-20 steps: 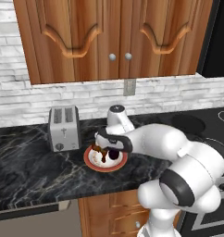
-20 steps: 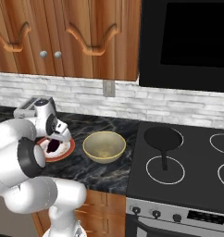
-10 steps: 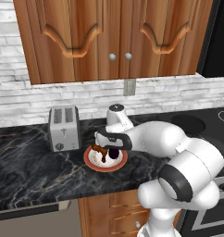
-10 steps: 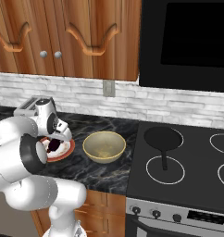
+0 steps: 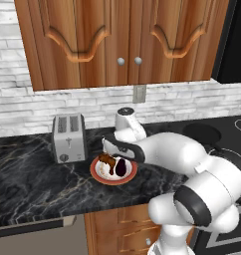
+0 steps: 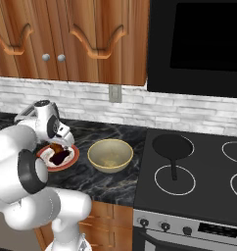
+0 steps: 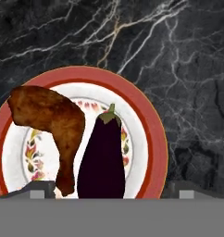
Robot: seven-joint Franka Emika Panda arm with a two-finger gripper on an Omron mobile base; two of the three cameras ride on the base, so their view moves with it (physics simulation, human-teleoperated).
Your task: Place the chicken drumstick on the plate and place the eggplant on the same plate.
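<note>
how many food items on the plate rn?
2. The chicken drumstick lies on the left of the plate in the hand view; the eggplant lies beside it toward the middle, stem pointing away from the camera. Nothing else seems hidden.

Red-rimmed floral plate [image 7: 153, 139], purple-black eggplant [image 7: 102, 162]

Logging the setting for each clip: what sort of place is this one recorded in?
A simulated home kitchen, by the look of it. A dark marble counter carries a toaster and a plate of food, wooden cabinets hang over a white brick backsplash, and a black stove with a frying pan stands alongside.
</note>
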